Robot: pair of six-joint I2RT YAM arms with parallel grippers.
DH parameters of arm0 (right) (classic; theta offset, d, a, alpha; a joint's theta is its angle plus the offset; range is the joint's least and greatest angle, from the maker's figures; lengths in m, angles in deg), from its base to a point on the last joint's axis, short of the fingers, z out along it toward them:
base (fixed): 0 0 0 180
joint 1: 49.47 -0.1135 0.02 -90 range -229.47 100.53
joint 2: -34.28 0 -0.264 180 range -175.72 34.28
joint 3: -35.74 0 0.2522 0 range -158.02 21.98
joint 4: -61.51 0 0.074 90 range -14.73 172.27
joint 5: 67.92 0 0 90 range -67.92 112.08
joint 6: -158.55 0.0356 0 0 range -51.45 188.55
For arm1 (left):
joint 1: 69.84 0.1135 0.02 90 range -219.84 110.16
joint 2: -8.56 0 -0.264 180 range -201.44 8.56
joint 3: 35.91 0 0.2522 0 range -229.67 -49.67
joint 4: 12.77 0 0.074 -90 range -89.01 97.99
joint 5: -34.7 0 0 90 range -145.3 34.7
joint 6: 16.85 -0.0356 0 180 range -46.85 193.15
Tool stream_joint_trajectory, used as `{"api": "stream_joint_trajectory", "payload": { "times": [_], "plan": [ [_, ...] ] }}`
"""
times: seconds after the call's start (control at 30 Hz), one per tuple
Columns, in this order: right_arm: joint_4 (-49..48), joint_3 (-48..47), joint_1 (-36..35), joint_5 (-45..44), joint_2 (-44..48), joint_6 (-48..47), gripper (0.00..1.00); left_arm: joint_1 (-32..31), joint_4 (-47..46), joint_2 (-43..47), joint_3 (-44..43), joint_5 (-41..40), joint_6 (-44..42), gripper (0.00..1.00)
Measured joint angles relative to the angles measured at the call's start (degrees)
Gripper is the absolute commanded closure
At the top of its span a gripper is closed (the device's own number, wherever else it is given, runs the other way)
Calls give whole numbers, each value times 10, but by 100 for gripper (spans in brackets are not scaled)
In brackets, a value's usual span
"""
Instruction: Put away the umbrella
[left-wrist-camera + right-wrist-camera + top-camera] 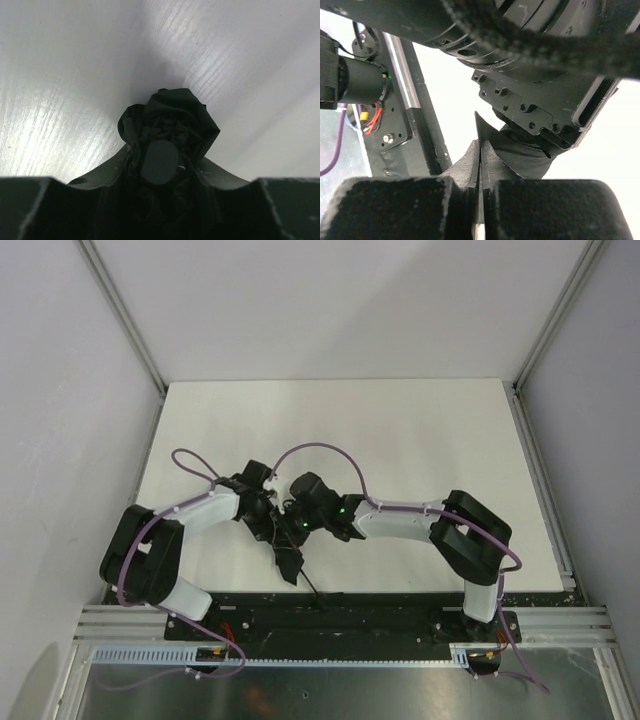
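Umbrella (172, 112) (black, bunched) in left pincer (162, 167); right pincer (480, 155) closed nearby

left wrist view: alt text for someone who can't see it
A bundled black umbrella, seen end-on with its round cap toward the camera, sits in the left gripper at the bottom. Behind it is a white table.

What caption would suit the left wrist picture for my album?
Seen end-on, the bundled black umbrella sits clamped in the left gripper over the white table.
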Motion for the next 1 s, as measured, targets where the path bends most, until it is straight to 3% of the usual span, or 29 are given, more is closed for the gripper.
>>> {"api": "stream_joint_trajectory", "payload": {
  "times": [0.63, 1.0],
  "plan": [
    [155, -124, -21, -147, -61, -65, 100, 45, -98, -29, 8, 66, -33, 100],
    [219, -190, -21, -182, -109, -83, 96, 75, -142, -46, 9, 112, -55, 100]
  ]
}}
